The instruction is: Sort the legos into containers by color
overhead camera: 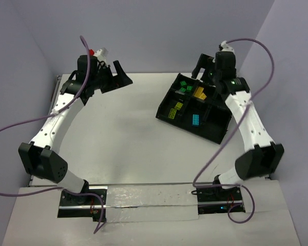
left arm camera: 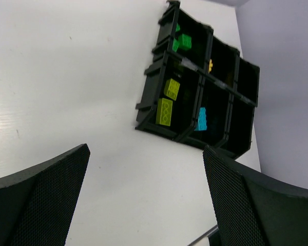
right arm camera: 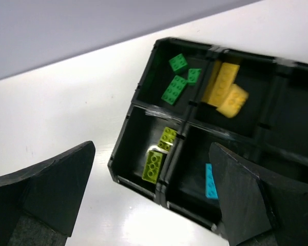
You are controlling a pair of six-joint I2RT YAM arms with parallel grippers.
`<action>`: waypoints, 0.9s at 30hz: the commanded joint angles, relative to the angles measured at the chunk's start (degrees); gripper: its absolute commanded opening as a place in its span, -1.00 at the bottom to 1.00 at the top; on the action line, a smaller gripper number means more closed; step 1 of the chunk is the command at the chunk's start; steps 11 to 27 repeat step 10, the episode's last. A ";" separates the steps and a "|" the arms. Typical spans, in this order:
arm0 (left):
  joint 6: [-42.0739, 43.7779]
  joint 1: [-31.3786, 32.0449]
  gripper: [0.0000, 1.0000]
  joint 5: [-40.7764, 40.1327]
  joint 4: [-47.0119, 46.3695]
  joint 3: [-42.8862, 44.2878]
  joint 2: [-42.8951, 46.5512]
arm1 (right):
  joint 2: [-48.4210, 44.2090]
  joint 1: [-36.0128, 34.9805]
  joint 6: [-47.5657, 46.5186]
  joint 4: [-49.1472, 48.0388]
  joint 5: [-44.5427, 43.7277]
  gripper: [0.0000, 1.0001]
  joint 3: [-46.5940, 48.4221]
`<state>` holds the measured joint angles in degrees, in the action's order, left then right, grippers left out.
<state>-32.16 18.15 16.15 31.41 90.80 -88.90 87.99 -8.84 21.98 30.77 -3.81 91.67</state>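
**Ana:** White tabletop [overhead camera: 128, 138], lilac walls [overhead camera: 159, 31] on 3 sides. How do the tools stand?

**Ben:** The left tool [left arm camera: 145, 150] is released. Its 2 fingers [left arm camera: 41, 200] are spread wide with nothing between them, and it is held above bare tabletop at the far left, well apart from the tray. The right tool [right arm camera: 153, 147] is released as well, fingers [right arm camera: 41, 189] parted and holding nothing. It hangs near the far edge of the black tray [right arm camera: 124, 148].

**Ana:** And the legos?

**Ben:** Every one I can see lies inside the tray, which sits askew at the far right of the tabletop, split into 2 rows of 3 compartments. Going by the right wrist view, 3 green bricks [right arm camera: 173, 89] lie in the upper-left compartment. The yellow bricks [right arm camera: 223, 89] are in the compartment next to them and look joined. Below the green ones are 2 lime bricks [right arm camera: 154, 166]. Just beside those, under the yellow, is 1 cyan brick [right arm camera: 210, 182].

**Ana:** Is either tool touching a brick?

**Ben:** Both tools are apart from all of them.
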 commanded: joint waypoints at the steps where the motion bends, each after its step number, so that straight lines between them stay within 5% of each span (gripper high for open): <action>1: 1.48 -0.40 0.99 -5.26 -0.56 1.39 3.91 | -10.37 0.14 -1.93 6.78 -8.60 1.00 -7.53; 10: 5.38 -0.40 0.99 -7.63 3.46 4.22 3.12 | -26.08 0.14 0.51 9.33 -11.16 0.99 -22.50; 27: 5.38 -0.40 0.99 -7.63 3.46 4.22 3.12 | -26.08 0.14 0.51 9.33 -11.16 0.99 -22.50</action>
